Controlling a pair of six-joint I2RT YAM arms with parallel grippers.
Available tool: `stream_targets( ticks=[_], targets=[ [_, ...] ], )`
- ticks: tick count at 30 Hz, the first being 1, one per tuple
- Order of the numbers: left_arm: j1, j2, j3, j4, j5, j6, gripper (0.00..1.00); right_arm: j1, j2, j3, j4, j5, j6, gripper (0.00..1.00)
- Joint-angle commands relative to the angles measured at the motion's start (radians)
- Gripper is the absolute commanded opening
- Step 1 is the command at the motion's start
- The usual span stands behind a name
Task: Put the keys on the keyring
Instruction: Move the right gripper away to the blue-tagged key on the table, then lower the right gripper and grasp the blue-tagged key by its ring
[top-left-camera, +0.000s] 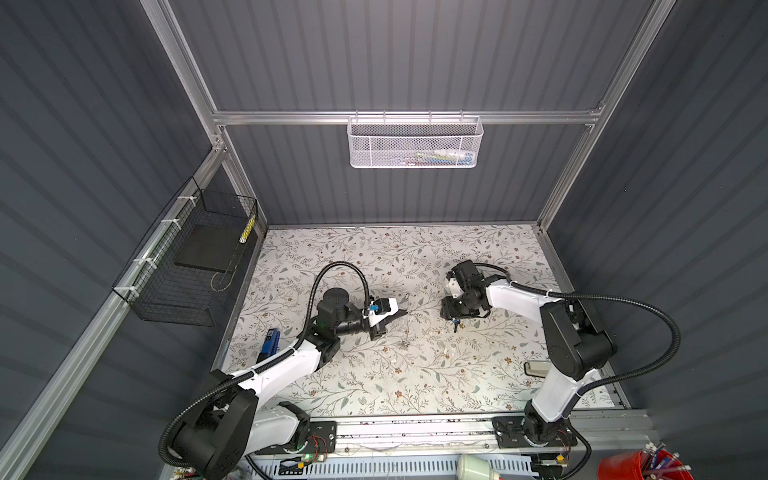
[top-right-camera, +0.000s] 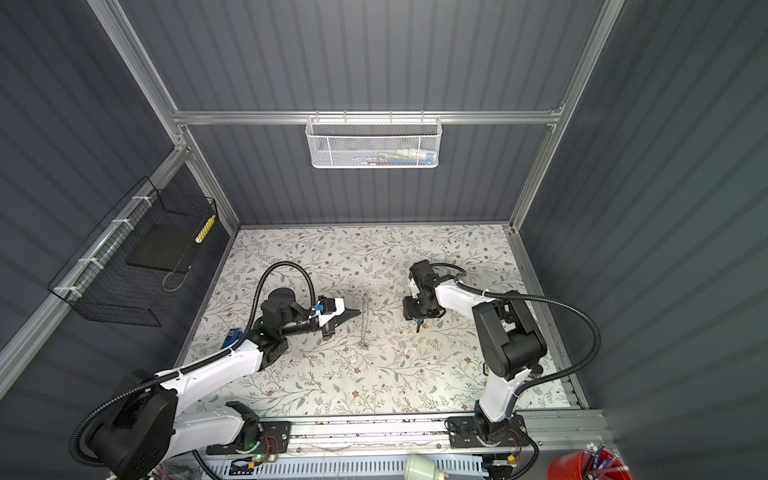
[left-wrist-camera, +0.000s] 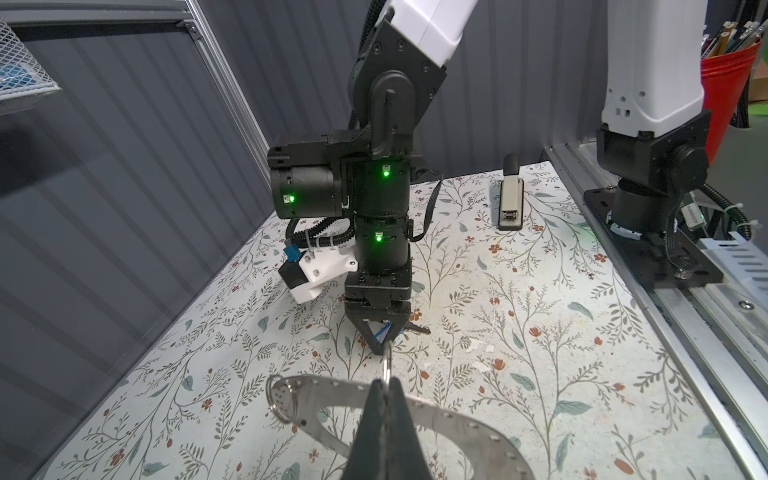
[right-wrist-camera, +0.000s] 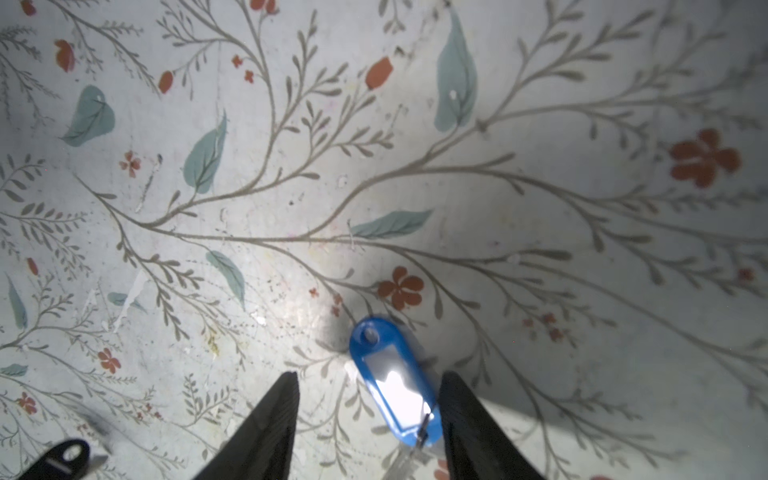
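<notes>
right now, i have my left gripper pinched on the keyring, held upright on edge, my right gripper spread astride the blue-tagged key on the table, black key near

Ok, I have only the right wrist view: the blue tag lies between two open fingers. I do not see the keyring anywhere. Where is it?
Observer: The left gripper is shut on the keyring, pinching its flat band.
Operator: Does the ring lie flat on the table?
Observer: No. In both top views it shows edge-on, as a thin line, left of the right gripper, with a gap between them.
Operator: Is anything hanging on the ring?
Observer: Only a small wire ring at the band's edge, and nothing else on the part that I can see.
</notes>
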Motion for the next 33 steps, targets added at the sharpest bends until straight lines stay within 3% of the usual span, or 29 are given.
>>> stream_targets(
  ticks=[1, 9, 14, 17, 19, 23, 26, 33],
  targets=[
    [0.003, -0.009, 0.01, 0.023, 0.01, 0.009, 0.0, 0.019, 0.04, 0.042, -0.045, -0.082, -0.103, 0.56],
    [0.004, -0.013, 0.012, 0.011, 0.012, 0.014, 0.0, 0.046, 0.072, 0.058, -0.134, -0.242, -0.192, 0.48],
    [0.003, -0.015, 0.014, 0.009, 0.013, 0.015, 0.0, 0.067, 0.023, 0.034, -0.198, -0.264, -0.19, 0.45],
    [0.003, -0.015, 0.015, 0.009, 0.018, 0.014, 0.0, 0.073, -0.056, 0.001, -0.191, -0.194, -0.141, 0.45],
    [0.004, -0.015, 0.016, 0.011, 0.02, 0.013, 0.0, 0.073, -0.128, -0.026, -0.155, -0.063, -0.066, 0.47],
    [0.003, -0.021, 0.016, 0.012, 0.02, 0.012, 0.0, 0.071, -0.24, -0.066, -0.086, 0.085, 0.087, 0.42],
    [0.003, -0.028, 0.013, 0.01, 0.016, 0.013, 0.0, 0.069, -0.222, -0.05, -0.128, 0.17, 0.146, 0.41],
    [0.003, -0.04, 0.014, 0.002, 0.015, 0.019, 0.0, 0.059, -0.126, -0.02, -0.141, 0.193, 0.213, 0.36]
  ],
)
